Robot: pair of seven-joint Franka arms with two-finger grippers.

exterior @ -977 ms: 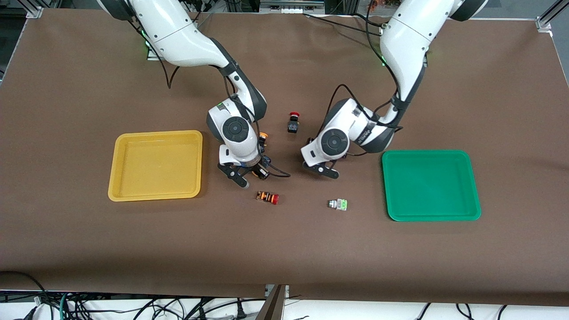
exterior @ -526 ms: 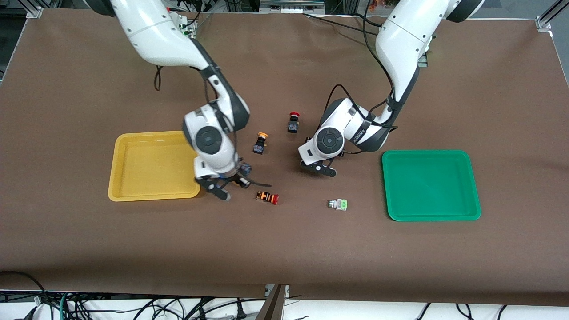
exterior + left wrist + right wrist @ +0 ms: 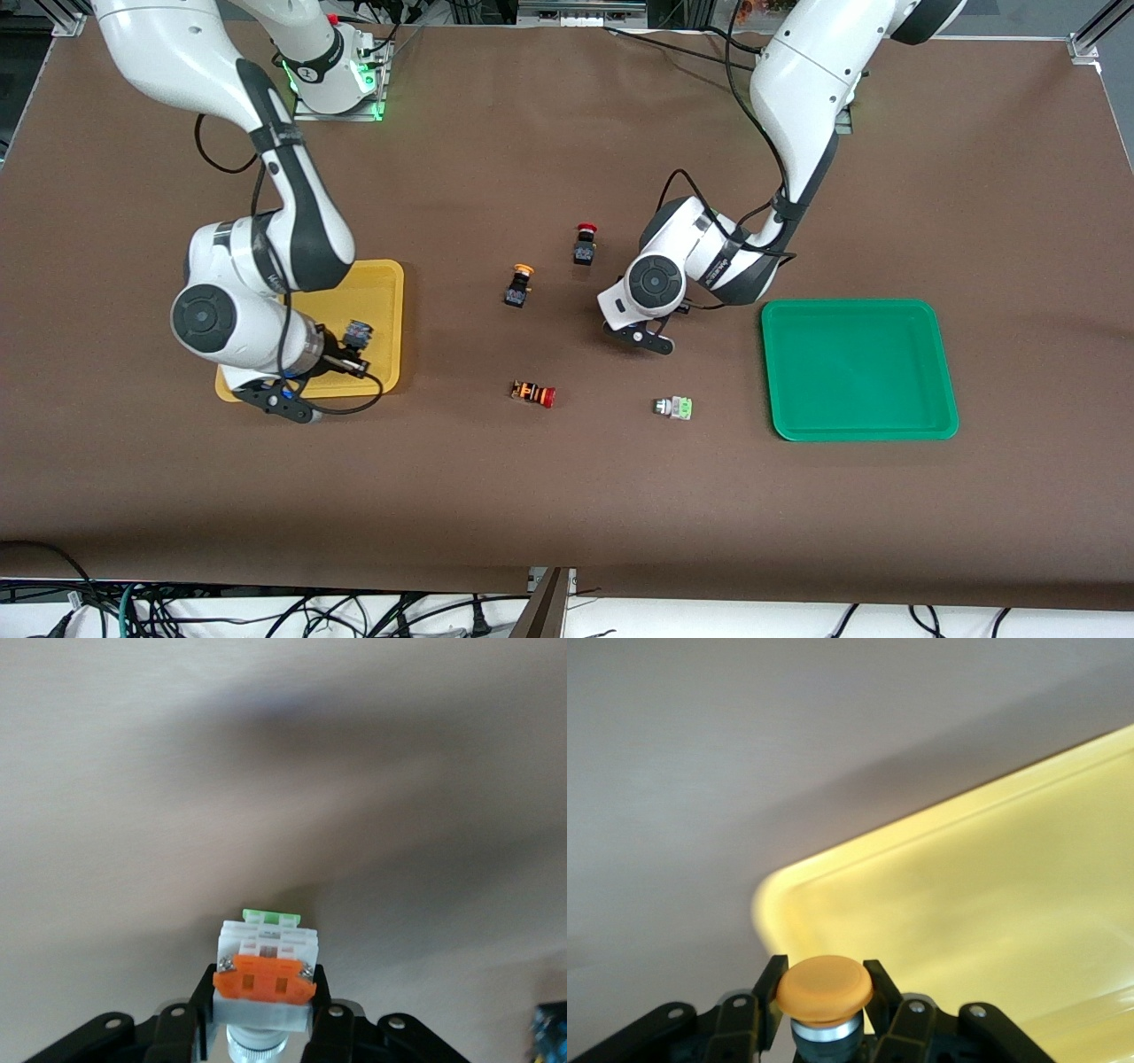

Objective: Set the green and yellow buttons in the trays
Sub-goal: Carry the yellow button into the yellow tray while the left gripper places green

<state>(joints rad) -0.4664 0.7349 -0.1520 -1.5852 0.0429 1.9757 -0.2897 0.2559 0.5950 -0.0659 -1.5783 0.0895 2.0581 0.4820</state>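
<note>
Now, right gripper [image 3: 824, 1010]: closed on yellow-capped button [image 3: 824, 985], over yellow tray [image 3: 992, 930].
Left gripper [image 3: 263, 1020]: clamped on orange-block button [image 3: 265, 979].
Handling: light, rigid, slippery; pinch body sides.

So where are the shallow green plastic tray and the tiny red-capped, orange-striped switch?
Shallow green plastic tray [image 3: 858, 369]: front view, bare floor.
Tiny red-capped, orange-striped switch [image 3: 532, 393]: front view, striped body.

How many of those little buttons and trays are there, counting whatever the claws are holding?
Yellow-capped buttons: 2
Red-capped buttons: 2
Silver-white buttons: 2
Trays: 2
Total: 8
</note>
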